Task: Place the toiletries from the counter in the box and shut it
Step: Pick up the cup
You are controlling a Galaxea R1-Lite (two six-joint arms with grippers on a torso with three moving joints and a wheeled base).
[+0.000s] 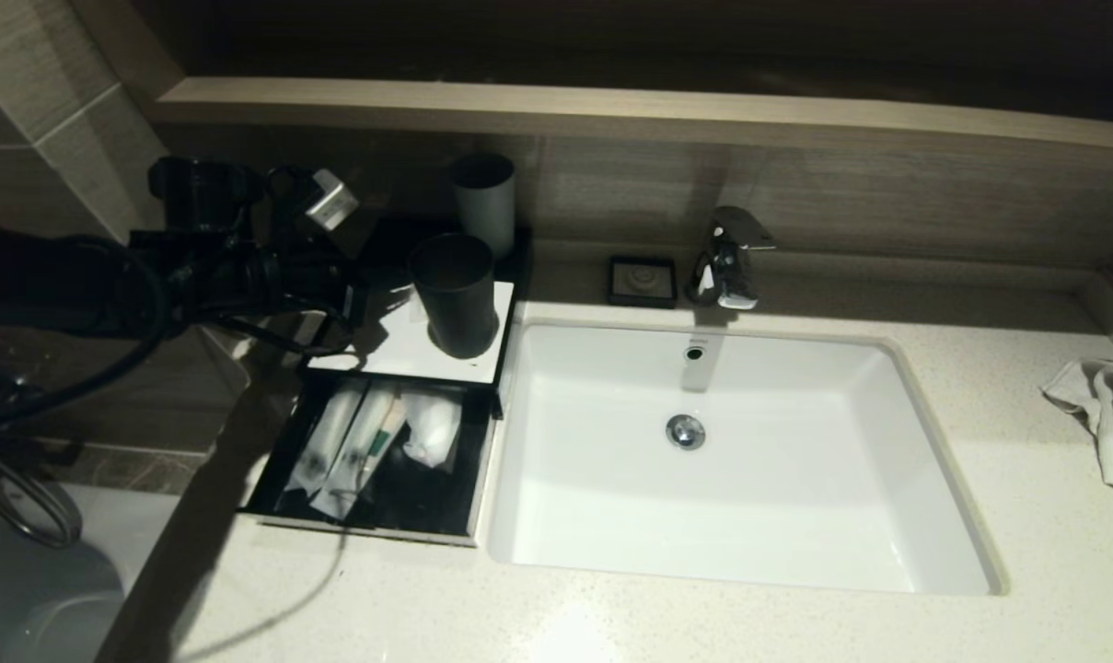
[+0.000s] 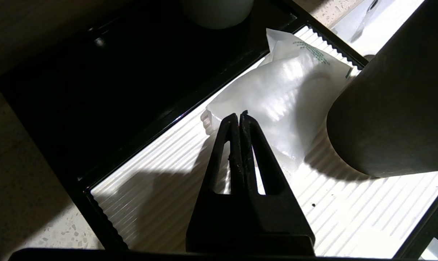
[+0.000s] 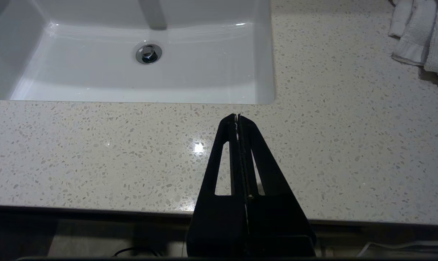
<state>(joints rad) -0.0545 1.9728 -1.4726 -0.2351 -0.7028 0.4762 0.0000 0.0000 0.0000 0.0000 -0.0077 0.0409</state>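
Note:
The black box's white top panel [image 1: 407,357] stands left of the sink, with its drawer [image 1: 372,531] pulled out. In the drawer lie two long packets [image 1: 328,447], one with a green label [image 1: 372,447], and a squarish packet [image 1: 433,425]. My left gripper [image 1: 361,311] is over the top panel and shut. In the left wrist view the gripper [image 2: 239,115] has its tips at the edge of another white packet [image 2: 287,98] on the ribbed panel [image 2: 161,174], beside the dark cup [image 2: 392,108]. My right gripper [image 3: 237,116] is shut and empty over the counter [image 3: 95,152].
A dark cup [image 1: 453,295] stands on the panel, a grey cup [image 1: 482,201] behind it. A small black dish [image 1: 643,281] and the faucet [image 1: 726,258] are behind the sink basin [image 1: 887,479]. A white towel [image 1: 1108,414] lies far right. The counter [image 1: 611,617] runs along the front.

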